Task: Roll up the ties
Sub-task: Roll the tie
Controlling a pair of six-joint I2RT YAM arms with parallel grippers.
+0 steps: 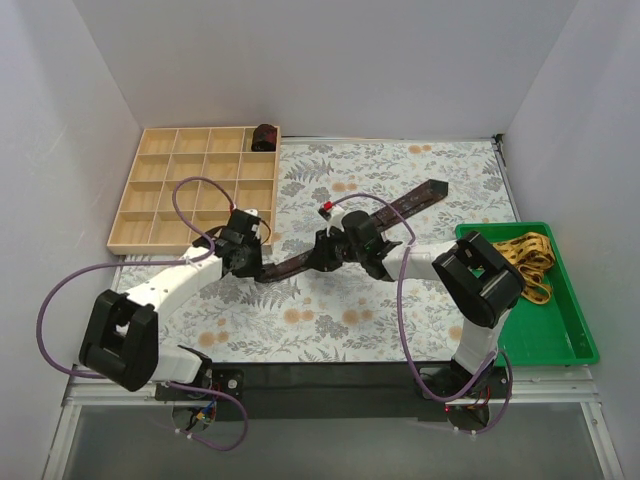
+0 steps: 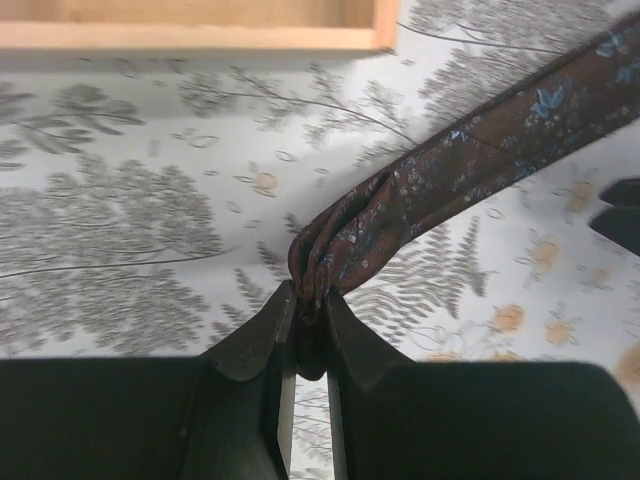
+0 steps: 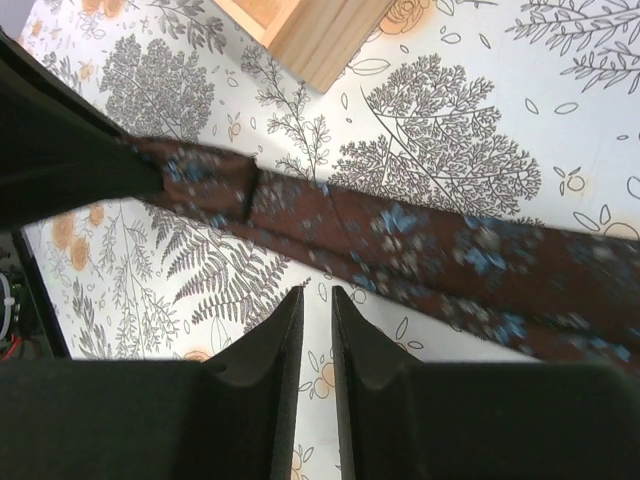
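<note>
A long dark maroon tie (image 1: 400, 205) with small blue flecks lies diagonally across the floral tablecloth, its wide pointed tip at the far right. My left gripper (image 1: 262, 262) is shut on its bunched narrow end; in the left wrist view the tie (image 2: 470, 150) runs up to the right from the gripper (image 2: 308, 295). My right gripper (image 1: 322, 252) hovers over the tie's middle. In the right wrist view the gripper (image 3: 317, 295) has its jaws almost together and empty, just beside the tie (image 3: 400, 235). A rolled dark tie (image 1: 265, 137) sits in the wooden box. A yellow tie (image 1: 530, 258) lies in the green tray.
A wooden compartment box (image 1: 195, 185) stands at the back left; its edge shows in the left wrist view (image 2: 200, 35) and its corner in the right wrist view (image 3: 310, 35). A green tray (image 1: 545, 340) sits at the right. Purple cables loop over both arms.
</note>
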